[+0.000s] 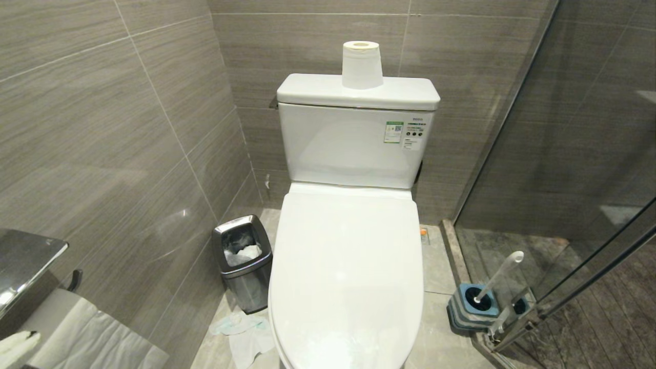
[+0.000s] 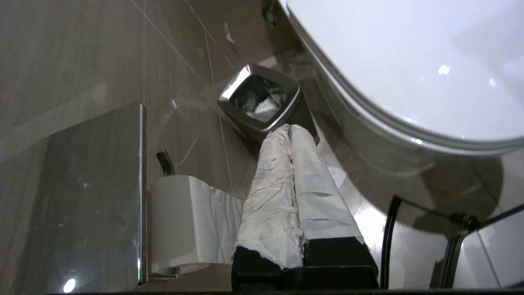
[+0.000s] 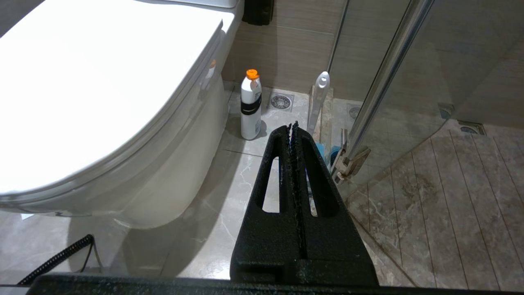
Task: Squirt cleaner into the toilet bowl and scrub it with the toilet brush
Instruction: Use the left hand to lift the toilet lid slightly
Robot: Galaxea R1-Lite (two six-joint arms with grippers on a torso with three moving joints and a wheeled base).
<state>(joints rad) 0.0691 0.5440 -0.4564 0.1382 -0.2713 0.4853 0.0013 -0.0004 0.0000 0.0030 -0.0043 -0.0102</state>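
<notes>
Both jaws pressed together, nothing held; lid (image 1: 348,266) down over the bowl.
Cleaner (image 3: 251,104) stands beside the bowl base, brush (image 1: 499,277) in its holder nearby. Risk noted: cleaner squirted onto the lid, or tipped by the right gripper (image 3: 293,127). Left gripper (image 2: 291,131) is near the toilet paper roll.

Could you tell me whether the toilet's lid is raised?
No, the white lid lies shut flat over the toilet bowl, so the basin is covered.
</notes>
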